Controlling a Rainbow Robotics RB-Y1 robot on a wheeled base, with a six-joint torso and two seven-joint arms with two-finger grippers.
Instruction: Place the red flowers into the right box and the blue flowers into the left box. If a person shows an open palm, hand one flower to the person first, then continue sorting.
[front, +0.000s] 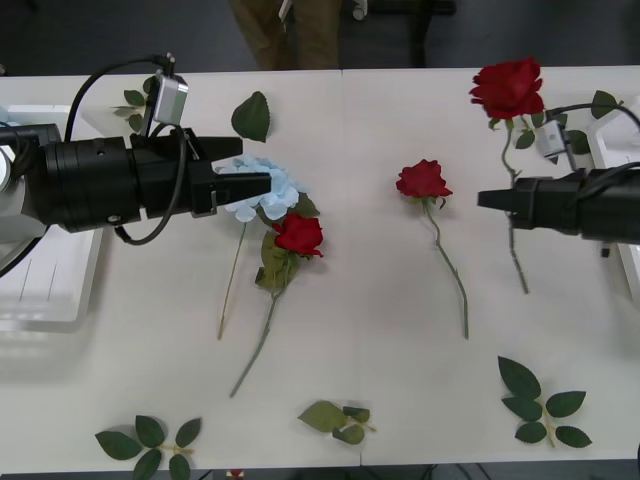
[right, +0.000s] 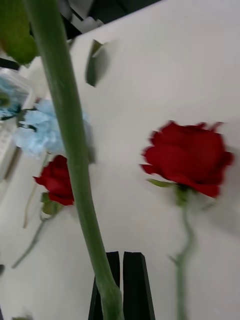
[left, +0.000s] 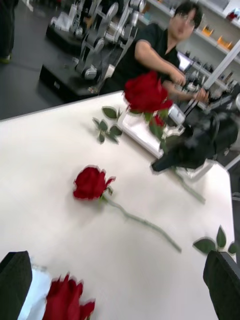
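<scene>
My right gripper (front: 492, 200) is shut on the green stem (right: 75, 150) of a red flower, whose head (front: 510, 88) is lifted above the table's right side. The same raised head (left: 145, 92) shows in the left wrist view above the right gripper (left: 165, 162). A second red flower (front: 423, 180) lies mid-table. A third red flower (front: 298, 235) lies against the blue flower (front: 275, 195). My left gripper (front: 240, 167) hangs open high over the blue flower's head. The left box (front: 40, 290) is at the left edge. The right box (front: 608, 150) shows its corner at the right edge.
Loose green leaf sprigs lie near the front edge (front: 150, 445), (front: 340, 420) and at front right (front: 540, 400). A single leaf (front: 250, 115) lies behind the left gripper. Bare white table lies between the two lying red flowers.
</scene>
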